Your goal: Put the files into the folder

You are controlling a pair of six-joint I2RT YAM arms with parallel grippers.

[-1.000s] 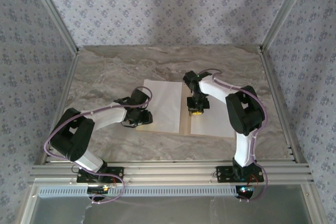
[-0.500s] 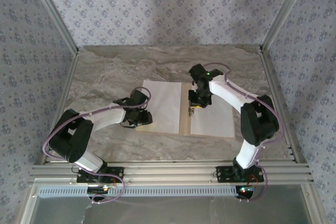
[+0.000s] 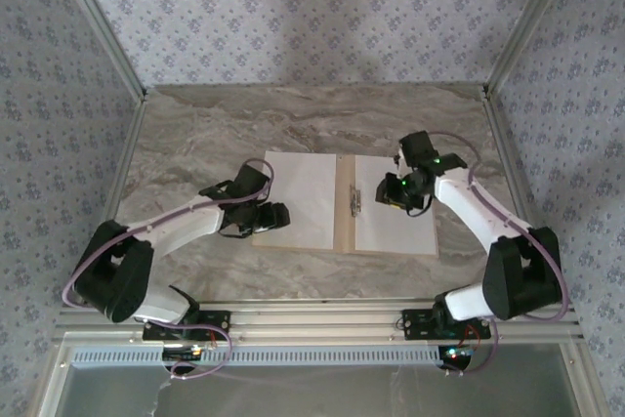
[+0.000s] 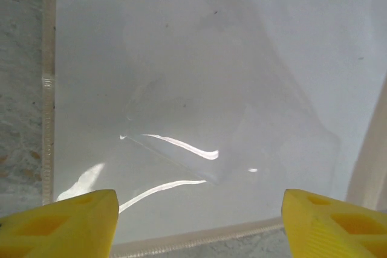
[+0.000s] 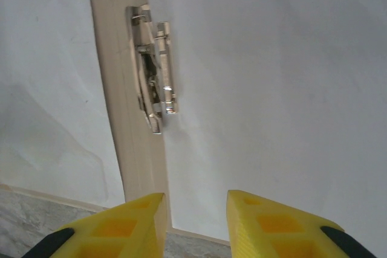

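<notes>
Since both files (image 3: 303, 197) lie flat inside the open folder (image 3: 344, 236), one on each half, the placing step looks done.

- Left gripper (image 3: 269, 217): over the left sheet's near-left corner, jaws spread wide, nothing held.
- Right gripper (image 3: 393, 192): above the right sheet, just beside the clip (image 3: 354, 200), jaws partly apart, nothing held.
- Next move, by judgement: closing a cover. This calls for a pinch on a thin outer edge lying flush with the table (image 3: 195, 134), then a fold over the spine without dragging a sheet.
- Top view: whole layout, both arms.
- Left wrist: shiny creases on the sheet, and the folder's pale rim peeking out beside it.
- Right wrist: the clip's metal levers at the spine. Whether the clip pins the right sheet, cannot tell.
</notes>
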